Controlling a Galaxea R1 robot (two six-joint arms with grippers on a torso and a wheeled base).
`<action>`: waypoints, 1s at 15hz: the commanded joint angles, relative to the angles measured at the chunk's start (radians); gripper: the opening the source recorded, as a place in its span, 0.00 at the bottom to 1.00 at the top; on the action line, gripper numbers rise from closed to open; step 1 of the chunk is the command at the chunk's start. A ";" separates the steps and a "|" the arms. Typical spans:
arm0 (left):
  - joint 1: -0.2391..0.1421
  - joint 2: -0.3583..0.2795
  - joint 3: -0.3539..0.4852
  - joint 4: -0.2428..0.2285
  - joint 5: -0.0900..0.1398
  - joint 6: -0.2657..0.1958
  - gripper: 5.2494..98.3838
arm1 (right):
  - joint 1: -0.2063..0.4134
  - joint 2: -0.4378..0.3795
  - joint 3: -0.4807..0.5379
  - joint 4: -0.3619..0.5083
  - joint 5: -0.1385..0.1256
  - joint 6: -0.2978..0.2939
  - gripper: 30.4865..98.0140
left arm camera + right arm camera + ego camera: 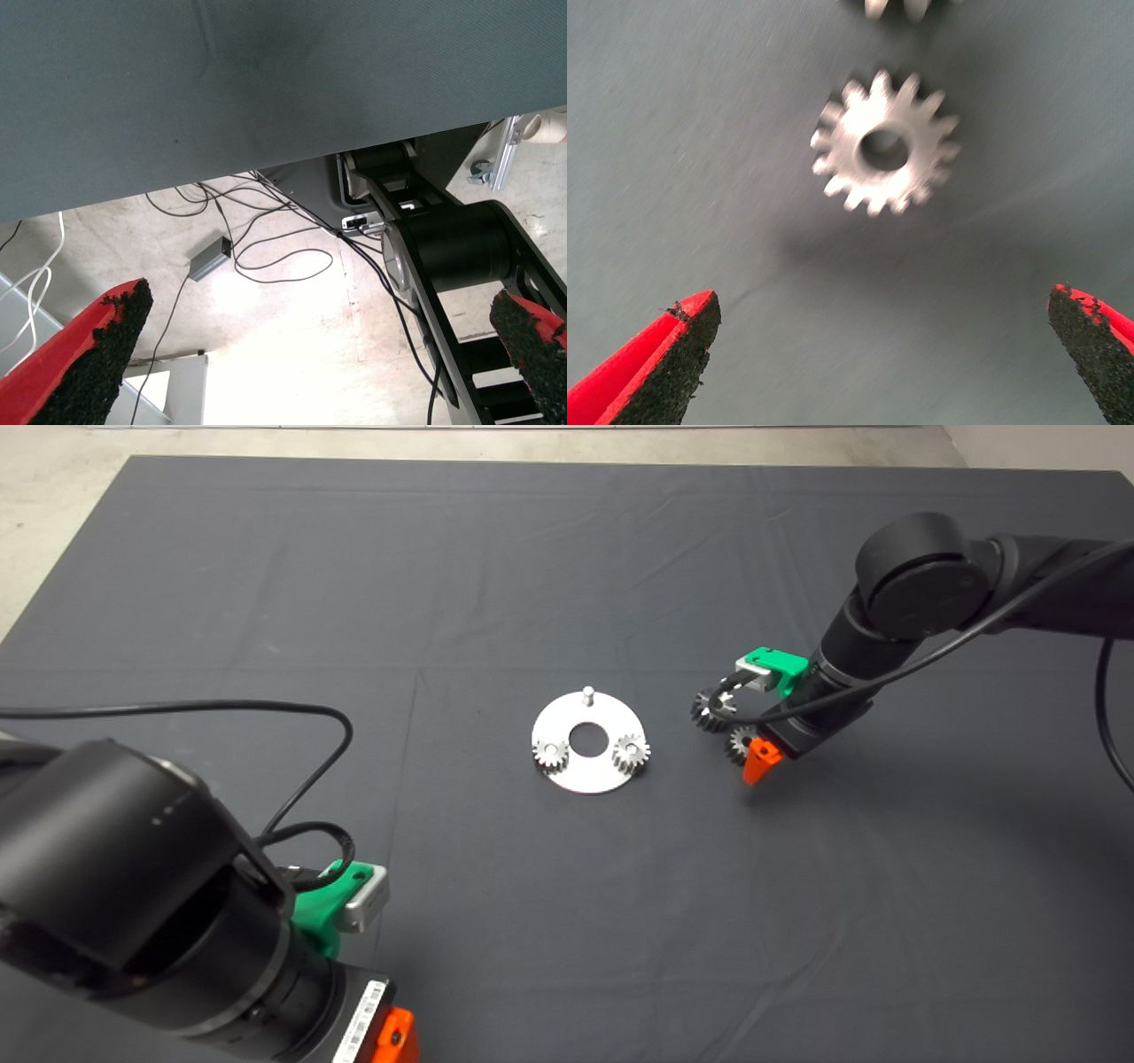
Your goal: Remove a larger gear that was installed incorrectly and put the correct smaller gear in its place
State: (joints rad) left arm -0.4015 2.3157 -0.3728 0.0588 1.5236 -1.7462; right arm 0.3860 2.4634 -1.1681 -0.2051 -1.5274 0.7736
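A round steel plate (587, 778) carries two small fine-toothed gears (550, 755) (631, 751) and a bare peg (586, 693). Right of the plate two loose gears lie on the mat. The larger gear (706, 710) is partly behind a cable. The smaller gear (737, 742) lies just under my right gripper (755, 755). In the right wrist view the smaller gear (884, 155) lies flat ahead of the open right gripper (886, 354), untouched, and only tooth tips of the larger gear (897, 7) show. My left gripper (390, 1036) is parked at the lower left, open.
The dark mat (567, 921) covers the table. The left wrist view shows the left gripper (328, 354) over the mat's edge, with floor, cables (266, 257) and a small grey box (209, 258) beyond.
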 commanded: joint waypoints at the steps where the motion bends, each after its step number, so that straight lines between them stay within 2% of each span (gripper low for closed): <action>1: -0.004 -0.003 0.019 -0.019 0.007 -0.007 1.00 | -0.002 0.026 -0.003 -0.094 -0.119 -0.027 1.00; 9: -0.002 -0.003 0.019 -0.019 0.007 -0.007 1.00 | -0.014 0.031 -0.078 -0.094 -0.109 -0.028 1.00; 15: -0.002 -0.003 0.019 -0.019 0.009 -0.007 1.00 | -0.030 0.066 -0.114 -0.094 -0.106 -0.022 1.00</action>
State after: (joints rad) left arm -0.3979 2.3157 -0.3728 0.0566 1.5255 -1.7468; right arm 0.3466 2.5074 -1.2574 -0.2698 -1.5268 0.7519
